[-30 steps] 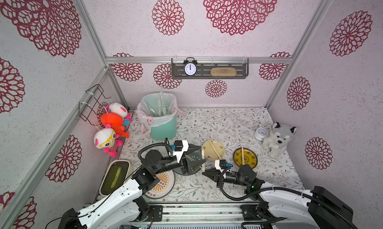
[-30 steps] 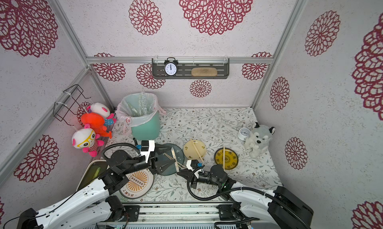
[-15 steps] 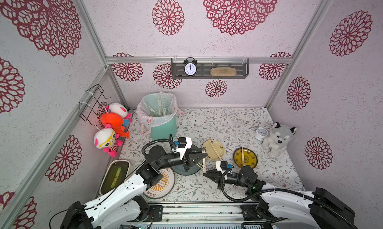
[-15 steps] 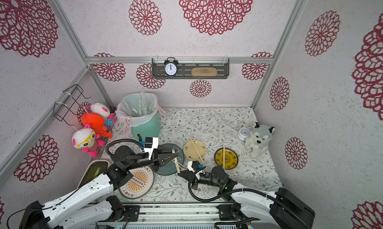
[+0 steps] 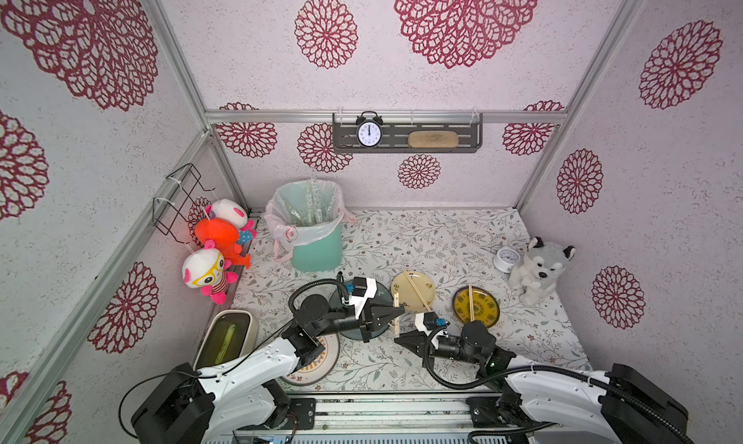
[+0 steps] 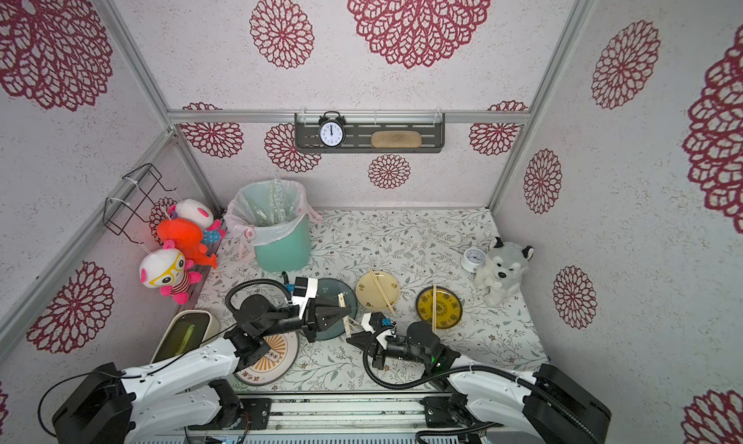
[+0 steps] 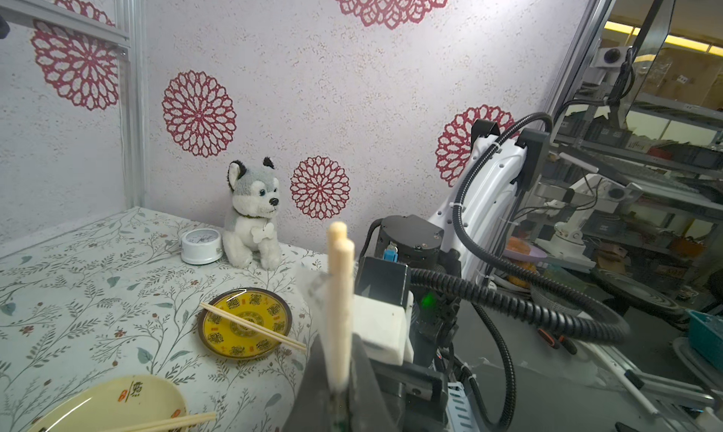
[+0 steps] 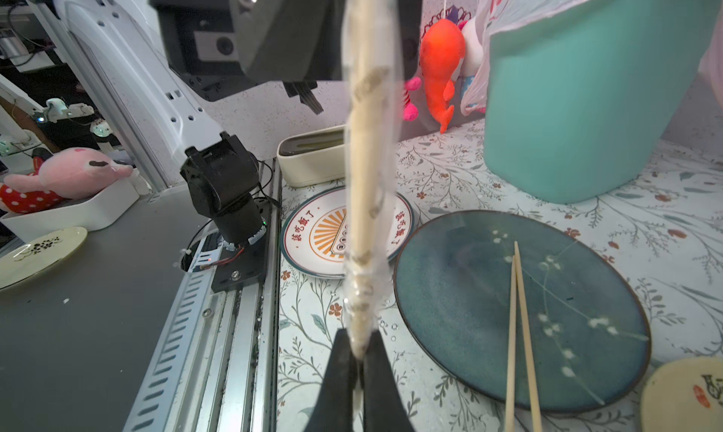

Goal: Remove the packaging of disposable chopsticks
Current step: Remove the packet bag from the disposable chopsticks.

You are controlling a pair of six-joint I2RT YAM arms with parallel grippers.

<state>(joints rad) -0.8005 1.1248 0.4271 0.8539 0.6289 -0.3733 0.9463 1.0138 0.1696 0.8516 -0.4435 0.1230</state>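
One pair of disposable chopsticks [image 5: 397, 325] hangs above the table's front middle, between my two grippers. My left gripper [image 5: 399, 312] is shut on the pale sticks [image 7: 339, 293]; their two bare ends poke out past its jaws. The clear, crinkly packaging [image 8: 387, 156] still sleeves the rest of the pair. My right gripper [image 8: 358, 351] is shut on the sleeve's crumpled far end. In a top view, the right gripper [image 5: 397, 338] faces the left one, tips close together.
Bare chopsticks lie on a dark teal plate [image 5: 384, 295], a cream plate [image 5: 426, 285] and a yellow plate [image 5: 488, 313]. A white-and-orange plate [image 5: 317, 365] sits under my left arm. A lined green bin [image 5: 317, 245] stands at the back left. A husky plush [image 5: 538, 269] and a small clock [image 5: 506, 257] are at the right.
My left gripper has swung right to the held pair and closed on the sticks. The right gripper has kept its grip and hardly moved.
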